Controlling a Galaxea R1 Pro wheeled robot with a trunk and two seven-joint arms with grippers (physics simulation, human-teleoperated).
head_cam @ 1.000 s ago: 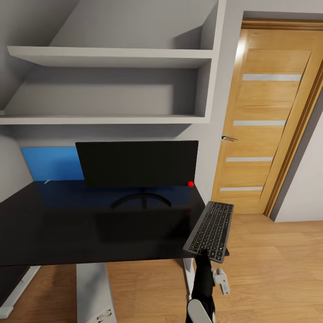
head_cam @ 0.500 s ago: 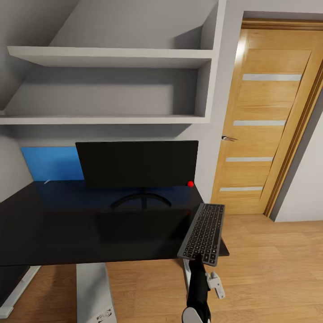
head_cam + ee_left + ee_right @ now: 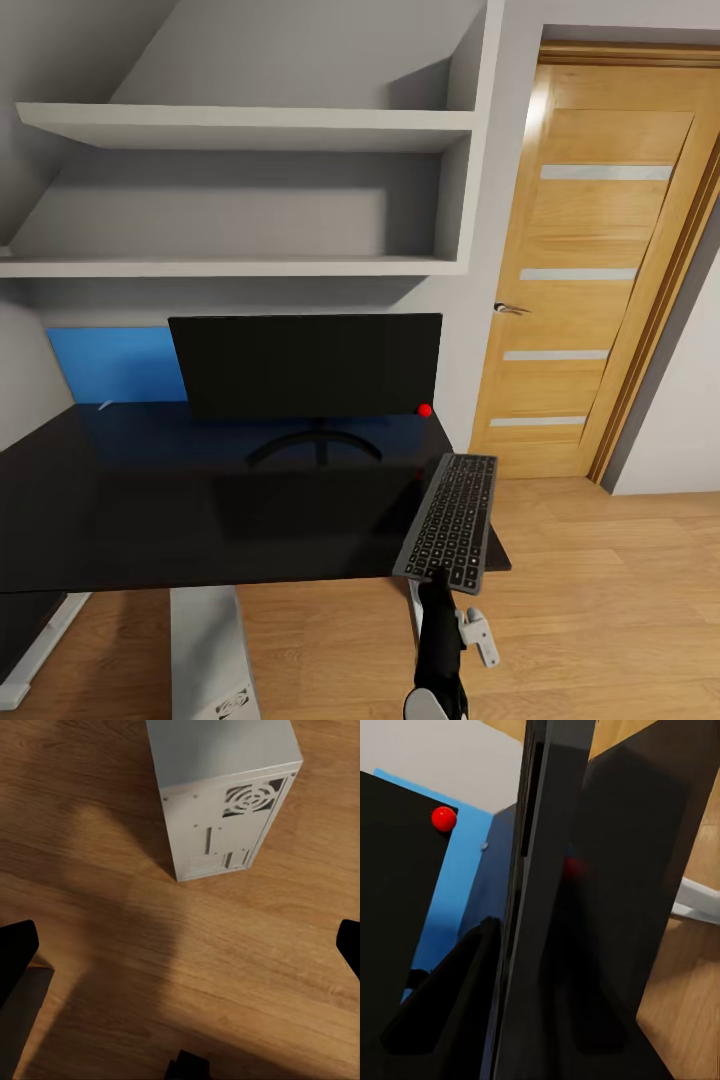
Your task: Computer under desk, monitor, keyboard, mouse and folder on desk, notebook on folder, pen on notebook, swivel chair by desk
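- Your right gripper (image 3: 437,578) holds the slim keyboard with dark grey keys in a silvery frame (image 3: 449,520) by its near short end, jaws clamped on the edge. The right wrist view shows that edge running up between the dark fingers.
- Change over the last second: the keyboard has come in from out past the right end of the long glossy black desk (image 3: 150,510) and lower. It now lies over the desk's right front corner, long axis pointing away from you, far end near the red dot of the wide flat black monitor (image 3: 306,364). The last half second adds only a small creep leftward.
- Meaning, as a judgement: carry nearly done, placement not. The keyboard looks barely above the top, possibly touching; you cannot tell from here. It sits crosswise to the screen and partly overhangs the front edge.
- Next likely need: swing it parallel to the monitor and further onto the top before release. Risk: letting go here could tip it off the corner.
- Your left gripper (image 3: 180,945) hangs spread wide and empty, black fingertips (image 3: 15,949) at the frame edges, over wood floor (image 3: 90,802).
- The boxy white-grey computer tower (image 3: 221,791) stands on that floor below it; in the head view its top shows beneath the desk. That item looks settled.
- A bright blue flat panel (image 3: 115,364) stands behind the monitor's left side; whether it is the folder you cannot tell.
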